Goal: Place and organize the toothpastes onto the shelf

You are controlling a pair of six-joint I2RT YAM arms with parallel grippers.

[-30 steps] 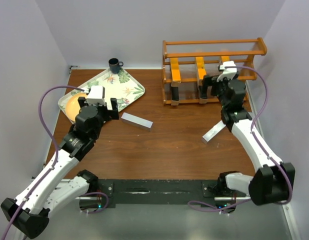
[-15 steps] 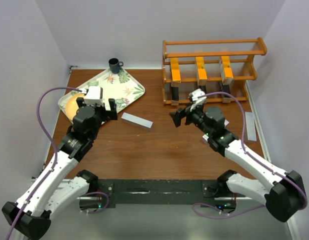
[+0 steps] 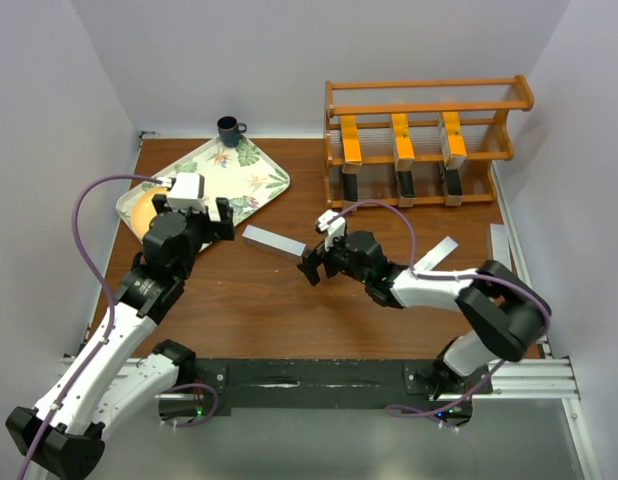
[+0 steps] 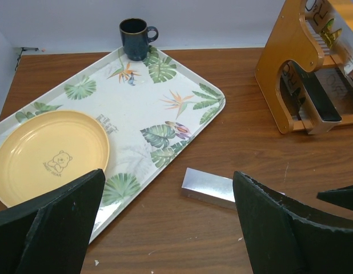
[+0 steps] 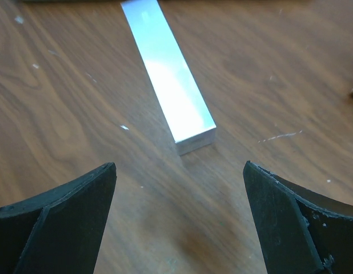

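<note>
Swinging away from the orange-brown wooden three-tier shelf [image 3: 429, 95], the right arm is now reaching low across the middle of the table, where a second ago it was up at the rack's front. The left arm is staying much as it was.

The right gripper [image 3: 314, 262] is hanging with its jaws spread wide and holding nothing. It is just short of the near end of a long silver-grey cardboard toothpaste box [image 3: 274, 242], which is lying flat on the dark brown wood-grain tabletop [image 3: 289, 320]. The left gripper [image 3: 195, 210] is hovering over the near edge of the leaf-patterned white tray [image 3: 254, 165], its jaws likewise wide and empty.

Two more silver-grey boxes are lying on the table. One slanting box [image 3: 432, 259] is resting near the right arm, and the other box [image 3: 497, 243] is lying along the right edge by the wall.

In the shelf, three orange-yellow and white boxes [image 3: 401, 138] are standing upright on the middle tier, with three black boxes [image 3: 404, 183] standing beneath them. A round yellow plate [image 4: 48, 157] is sitting on the tray, and a dark blue mug [image 3: 229, 130] is standing at the tray's far edge. Pale lilac-grey walls [image 3: 289, 60] are closing in the table on three sides.
</note>
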